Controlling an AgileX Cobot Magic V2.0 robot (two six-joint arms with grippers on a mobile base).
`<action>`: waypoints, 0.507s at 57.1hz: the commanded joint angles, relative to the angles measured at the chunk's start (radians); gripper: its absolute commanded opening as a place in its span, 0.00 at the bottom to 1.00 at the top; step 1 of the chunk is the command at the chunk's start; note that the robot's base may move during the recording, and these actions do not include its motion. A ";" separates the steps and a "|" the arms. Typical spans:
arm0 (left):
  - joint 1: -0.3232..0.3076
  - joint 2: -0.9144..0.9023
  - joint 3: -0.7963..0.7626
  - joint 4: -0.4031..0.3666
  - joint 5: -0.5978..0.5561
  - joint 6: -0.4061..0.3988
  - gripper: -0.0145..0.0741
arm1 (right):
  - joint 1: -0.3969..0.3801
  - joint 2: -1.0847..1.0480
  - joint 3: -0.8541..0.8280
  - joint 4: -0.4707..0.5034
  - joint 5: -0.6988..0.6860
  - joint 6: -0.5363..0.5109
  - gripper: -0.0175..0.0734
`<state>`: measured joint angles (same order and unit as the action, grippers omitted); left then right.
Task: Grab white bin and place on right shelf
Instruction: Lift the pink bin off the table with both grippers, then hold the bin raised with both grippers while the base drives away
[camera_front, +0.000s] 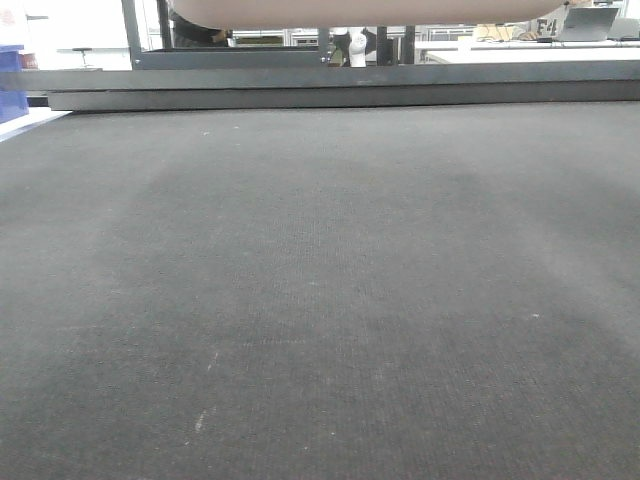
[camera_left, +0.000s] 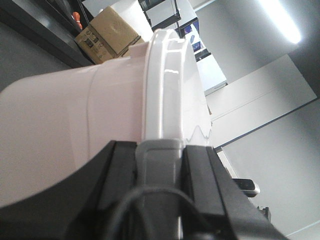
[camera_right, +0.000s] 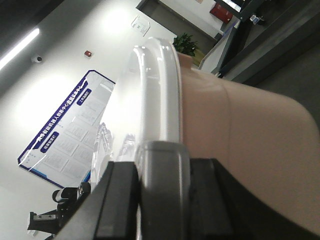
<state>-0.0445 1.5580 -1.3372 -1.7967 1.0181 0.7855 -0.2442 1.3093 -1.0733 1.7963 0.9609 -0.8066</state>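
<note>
Left tool (camera_left: 160, 152): 2 black fingers (camera_left: 117, 170) clamped on the grey handle (camera_left: 161, 172) at the lid (camera_left: 167, 85) edge of the bin (camera_left: 60, 120). No gap between fingers and handle.

Right tool (camera_right: 162, 167): same condition, closed tight on the grey handle at the opposite end.

Bin: held between the 2 tools. In the front view only its underside shows, at the top edge, raised clear of the dark tabletop (camera_front: 320, 300) near the far side.

Surroundings: blue crate (camera_front: 10, 85) at far left; cardboard box (camera_left: 107, 32) beyond the bin; plant (camera_right: 186, 42) and wall poster (camera_right: 70, 125) on the right side.
</note>
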 joint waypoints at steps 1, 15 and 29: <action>-0.061 -0.056 -0.041 -0.114 0.321 0.015 0.02 | 0.051 -0.041 -0.040 0.096 0.316 0.000 0.27; -0.061 -0.053 -0.041 -0.114 0.307 0.015 0.02 | 0.051 -0.041 -0.040 0.095 0.307 0.000 0.27; -0.061 -0.053 -0.041 -0.114 0.305 0.015 0.02 | 0.051 -0.041 -0.040 0.095 0.307 0.000 0.27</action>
<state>-0.0445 1.5580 -1.3372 -1.7967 1.0175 0.7855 -0.2442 1.3093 -1.0756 1.7963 0.9609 -0.8051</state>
